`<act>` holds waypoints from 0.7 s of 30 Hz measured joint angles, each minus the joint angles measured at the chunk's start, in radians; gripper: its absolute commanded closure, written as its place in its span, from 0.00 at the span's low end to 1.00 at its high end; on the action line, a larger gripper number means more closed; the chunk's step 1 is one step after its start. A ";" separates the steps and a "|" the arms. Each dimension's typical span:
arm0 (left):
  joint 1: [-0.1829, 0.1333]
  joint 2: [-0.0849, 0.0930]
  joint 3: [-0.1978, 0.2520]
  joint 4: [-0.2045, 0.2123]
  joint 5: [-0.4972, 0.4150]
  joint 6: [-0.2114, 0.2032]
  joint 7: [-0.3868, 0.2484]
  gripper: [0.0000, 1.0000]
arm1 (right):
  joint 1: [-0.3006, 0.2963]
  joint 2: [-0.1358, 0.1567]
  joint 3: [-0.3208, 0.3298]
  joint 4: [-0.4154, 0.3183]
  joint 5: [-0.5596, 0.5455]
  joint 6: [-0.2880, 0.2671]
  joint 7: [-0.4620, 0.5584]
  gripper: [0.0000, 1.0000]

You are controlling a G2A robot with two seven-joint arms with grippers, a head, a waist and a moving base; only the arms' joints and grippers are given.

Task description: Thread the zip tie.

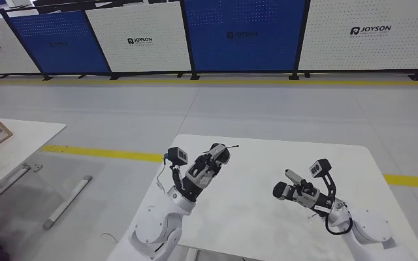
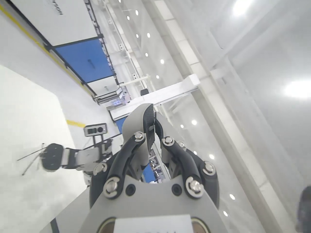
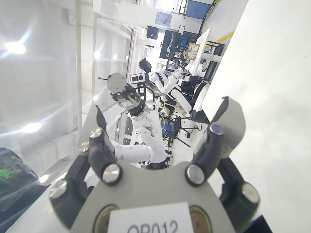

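My left gripper (image 1: 221,151) is raised over the left half of the white table (image 1: 261,225), shut on a thin dark zip tie (image 1: 232,147) whose end sticks out to the right of the fingertips. In the left wrist view its pads (image 2: 148,120) are pressed together. The right wrist view shows this gripper (image 3: 116,83) farther off, with the tie's tip (image 3: 100,78) poking out of it. My right gripper (image 1: 283,187) is held well above the right half of the table, open and empty (image 3: 162,106). Beside it (image 2: 49,157) run thin dark lines (image 2: 31,155); I cannot tell what they are.
The table's far edge (image 1: 274,138) and right edge (image 1: 385,189) show in the top view. A second white table (image 1: 26,137) stands off to the left. Blue and white panels (image 1: 241,36) line the back, beyond a yellow floor line (image 1: 98,153).
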 measured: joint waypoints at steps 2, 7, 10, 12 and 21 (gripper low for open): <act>0.016 0.003 -0.017 -0.021 0.005 0.007 -0.021 1.00 | 0.000 0.000 0.000 0.000 0.000 0.000 0.000 0.00; 0.029 0.006 -0.014 0.016 0.084 0.062 -0.028 1.00 | 0.000 0.000 0.000 0.000 0.000 0.000 0.000 0.00; 0.014 0.006 0.016 0.081 0.151 0.108 -0.020 1.00 | 0.000 0.000 0.000 0.000 0.000 0.000 0.000 0.00; 0.000 0.004 0.036 0.128 0.174 0.133 -0.018 1.00 | 0.000 0.000 0.000 0.000 0.000 0.000 0.000 0.00; -0.083 -0.009 0.112 0.354 0.170 0.170 -0.015 1.00 | 0.000 0.000 0.000 0.000 0.000 0.000 0.000 0.00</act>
